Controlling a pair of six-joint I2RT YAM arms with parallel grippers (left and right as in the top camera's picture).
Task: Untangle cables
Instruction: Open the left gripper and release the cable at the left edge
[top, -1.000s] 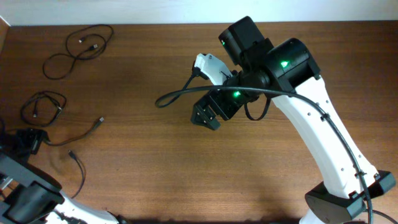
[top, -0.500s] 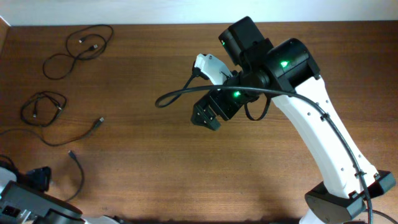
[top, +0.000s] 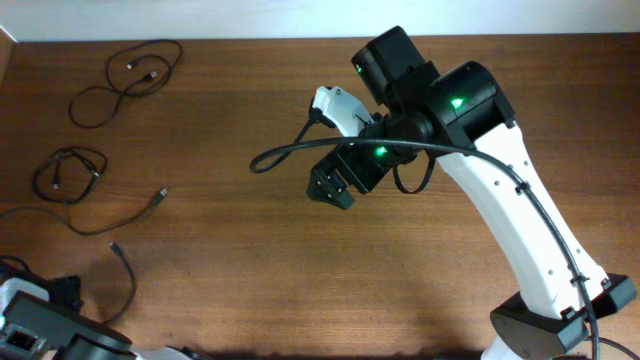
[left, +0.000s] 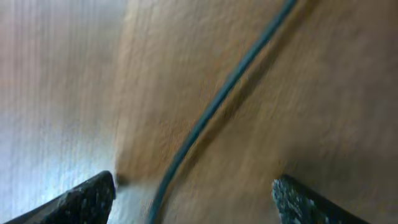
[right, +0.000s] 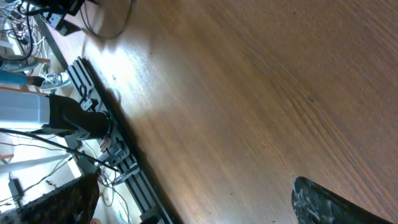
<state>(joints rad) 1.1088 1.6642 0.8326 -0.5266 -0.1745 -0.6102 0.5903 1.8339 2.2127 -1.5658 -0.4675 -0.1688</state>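
Observation:
Several thin black cables lie apart at the table's left: a big loose loop (top: 120, 75) at the back, a small coil (top: 68, 172), a long strand (top: 110, 222) ending in a plug, and a short curved cord (top: 128, 275). My left gripper (top: 65, 291) sits low at the front left corner, beside the short cord. Its wrist view is blurred. There the left gripper (left: 196, 208) is open, and a thin cable (left: 217, 102) runs on the wood between the fingers, untouched. My right gripper (top: 330, 188) hovers mid-table, open and empty, also seen in its own view (right: 193, 208).
The right arm's thick black cable (top: 300, 150) arcs out over the table's middle. The white right arm (top: 520, 230) crosses the right half. In the right wrist view the table edge, a metal rail (right: 106, 130) and loose wires show at the left.
My left arm has drawn back from the long strand toward the front left corner. The long strand now lies free on the table. The right arm has not moved.

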